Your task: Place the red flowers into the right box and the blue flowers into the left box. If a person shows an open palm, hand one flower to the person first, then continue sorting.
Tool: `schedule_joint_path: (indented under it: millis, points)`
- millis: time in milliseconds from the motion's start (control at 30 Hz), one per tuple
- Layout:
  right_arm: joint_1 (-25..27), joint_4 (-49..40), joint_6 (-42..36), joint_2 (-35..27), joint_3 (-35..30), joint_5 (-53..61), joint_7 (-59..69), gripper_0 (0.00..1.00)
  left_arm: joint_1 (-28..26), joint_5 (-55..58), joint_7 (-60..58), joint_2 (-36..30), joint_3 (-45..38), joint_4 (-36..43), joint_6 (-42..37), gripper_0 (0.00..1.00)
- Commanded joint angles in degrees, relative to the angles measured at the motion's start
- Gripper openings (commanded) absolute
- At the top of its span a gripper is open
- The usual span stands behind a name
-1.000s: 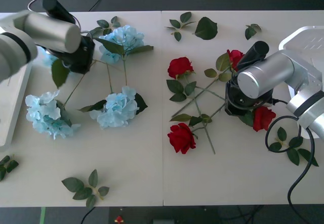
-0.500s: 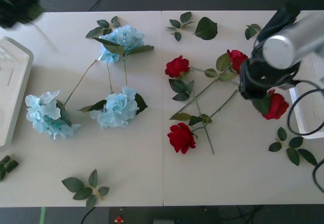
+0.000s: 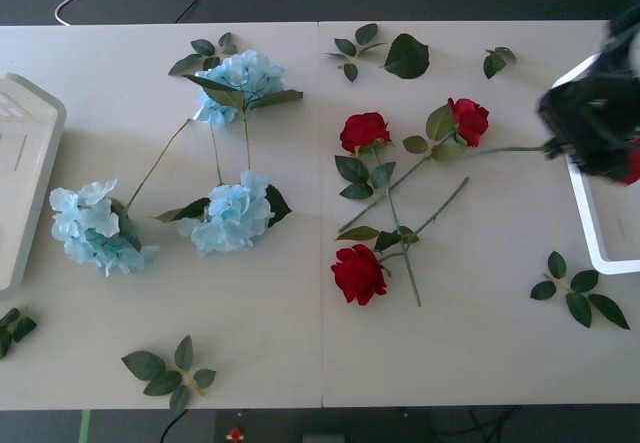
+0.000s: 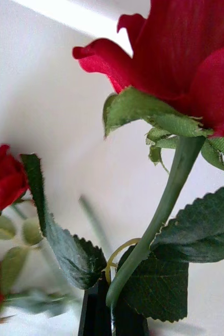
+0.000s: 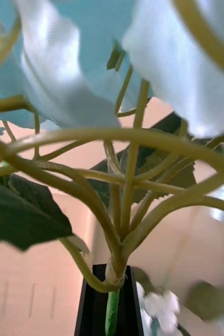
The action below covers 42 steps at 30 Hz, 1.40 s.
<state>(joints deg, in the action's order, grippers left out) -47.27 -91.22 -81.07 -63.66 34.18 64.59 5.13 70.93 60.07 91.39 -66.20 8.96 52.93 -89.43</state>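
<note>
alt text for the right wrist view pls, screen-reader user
The right gripper is shut on the green stem of a red rose, whose bloom and dark leaves loom close to the camera. Farther off, other red roses lie on the white table.

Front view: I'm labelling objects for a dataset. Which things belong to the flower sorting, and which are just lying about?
Job: red roses, one in the right gripper; blue hydrangeas, one in the left gripper; left box; right box.
Lying about: loose leaf sprigs.

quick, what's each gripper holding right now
Left gripper: jaws shut on a blue flower's stem.
Right gripper: jaws shut on a red rose's stem.
</note>
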Motion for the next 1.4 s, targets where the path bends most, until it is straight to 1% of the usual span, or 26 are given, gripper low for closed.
schedule_joint_path:
  millis: [33,67,100,167,233,267,300,333,400,433,467,567,733,933,1067,1200,1267,1400]
  points:
    - [-2.66,0.78,0.21,-7.80,-0.34,2.21,-19.72,0.00,-10.81,-0.48,8.98,-3.67,-21.97,1.82,-5.93,0.00]
    - [-2.57,1.49,0.56,-9.29,-0.34,2.39,-26.05,0.00,-14.59,-0.57,12.32,-3.50,-27.24,2.96,-7.25,0.00]
    - [-2.57,2.19,1.00,-10.17,-0.25,2.47,-30.62,0.00,-17.41,-0.66,14.87,-3.41,-30.49,4.02,-7.86,0.00]
    - [-2.57,4.48,2.75,-12.45,-0.34,2.65,-42.31,0.00,-25.14,0.57,19.26,-3.50,-35.86,7.97,-8.65,0.00]
    - [-2.57,6.06,4.25,-13.25,-0.34,2.47,-48.55,0.00,-29.62,1.89,20.93,-3.67,-37.61,10.44,-8.57,0.00]
    - [-2.57,7.64,5.48,-13.51,-0.34,2.12,-54.44,0.00,-33.05,3.04,21.11,-3.76,-38.32,12.72,-8.13,0.00]
    - [-2.57,9.13,6.53,-13.51,-0.34,1.77,-58.48,0.00,-35.34,3.91,21.11,-3.85,-38.41,14.04,-7.51,0.00]
    - [-2.57,11.42,8.64,-13.42,-0.34,1.24,-65.78,0.00,-39.03,5.14,21.11,-4.29,-38.32,16.15,-5.75,0.00]
    - [-2.48,14.14,10.84,-13.07,-0.25,0.72,-71.84,0.00,-42.37,6.38,21.11,-4.38,-38.14,17.64,-3.38,0.00]
    - [-2.39,16.43,12.86,-12.63,-0.34,-0.43,-77.90,0.00,-44.92,7.52,21.02,-4.38,-37.53,18.43,-0.92,0.00]
    - [-2.22,17.92,14.00,-12.28,-0.34,-1.31,-81.07,0.00,-46.15,8.13,21.11,-4.38,-37.00,18.52,0.58,0.00]
    - [-1.51,22.05,17.52,-11.31,-0.34,-4.91,-90.12,0.00,-48.78,9.45,20.93,-4.02,-34.19,18.52,5.94,0.00]
    - [1.65,26.36,23.85,-10.70,-0.34,-9.13,-97.15,0.00,-49.84,8.40,20.67,-3.23,-26.89,17.64,17.27,0.00]
    - [4.64,31.55,29.74,-9.12,-0.25,-12.73,-99.53,0.00,-50.01,8.92,20.93,-3.23,-20.04,13.34,24.92,0.00]
    - [5.78,33.22,31.93,-7.53,-0.34,-16.07,-99.79,0.00,-51.77,9.36,21.46,-2.44,-17.75,11.75,28.35,0.00]
    - [6.84,34.97,34.22,-5.78,-0.34,-18.36,-99.70,0.00,-55.90,9.63,21.90,-2.18,-15.64,11.75,35.47,0.00]
    - [7.01,35.59,35.10,-5.16,-0.25,-19.06,-99.61,0.00,-56.52,9.54,21.72,-2.18,-14.24,11.67,37.49,0.00]
    - [7.01,37.43,37.12,-4.02,-0.25,-19.67,-99.53,0.00,-56.69,10.24,21.90,-2.09,-8.08,8.06,46.28,0.00]
